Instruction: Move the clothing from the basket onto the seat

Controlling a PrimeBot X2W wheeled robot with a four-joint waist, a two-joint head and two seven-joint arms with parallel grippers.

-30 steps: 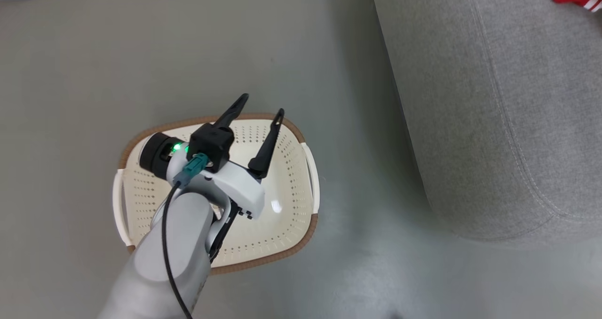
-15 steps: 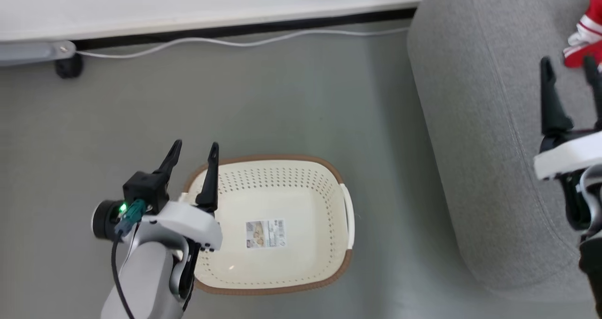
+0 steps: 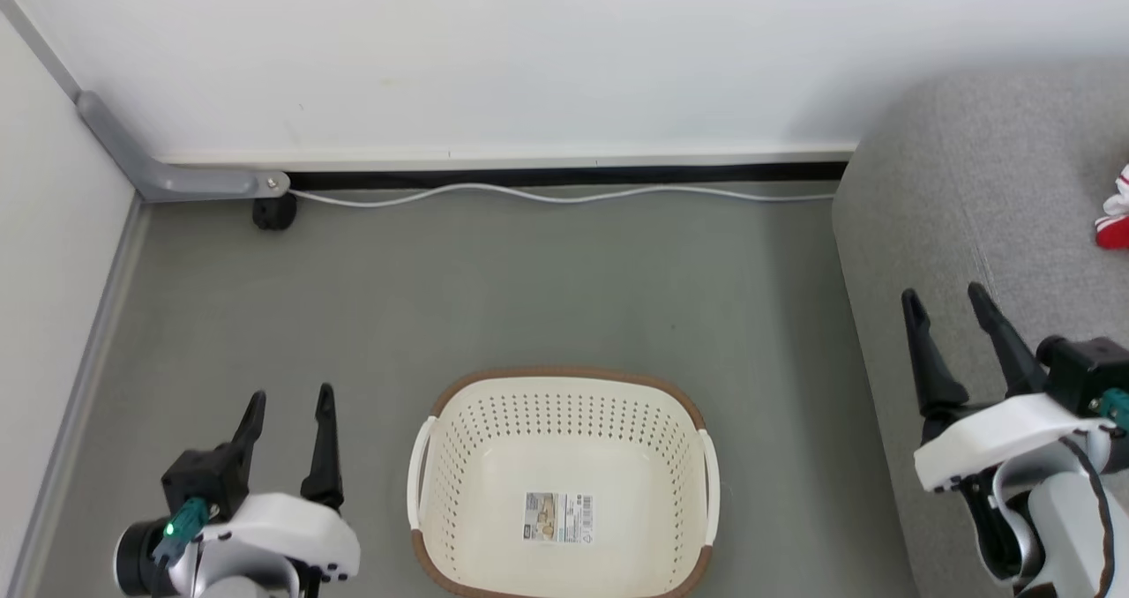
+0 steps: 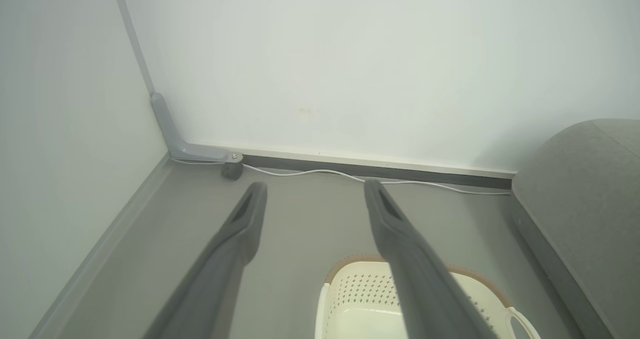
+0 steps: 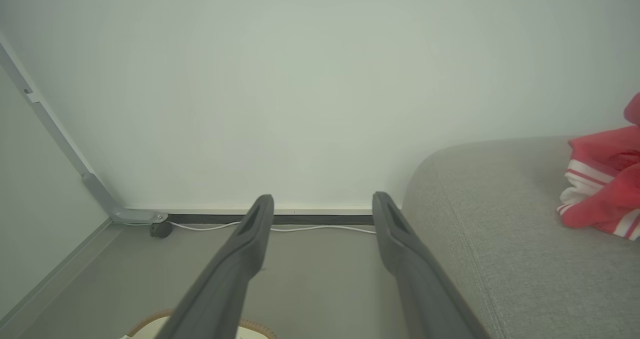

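Gaping left tool (image 3: 291, 392) and right tool (image 3: 943, 292), perforated rounded plastic basket (image 3: 564, 404), red clothing (image 5: 602, 189) on fabric seat (image 3: 935, 227)

Bright, even diffuse light. Soft shadow on wall (image 3: 564, 51) beside seat (image 3: 935, 245). Wrist views greenish; fingers (image 4: 220, 269) of left pincer (image 4: 315, 186) blurred close up.

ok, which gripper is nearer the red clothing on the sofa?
Right. The right gripper hangs open at the edge of the seat, short of the clothing; the left gripper is left of the basket, over the floor.
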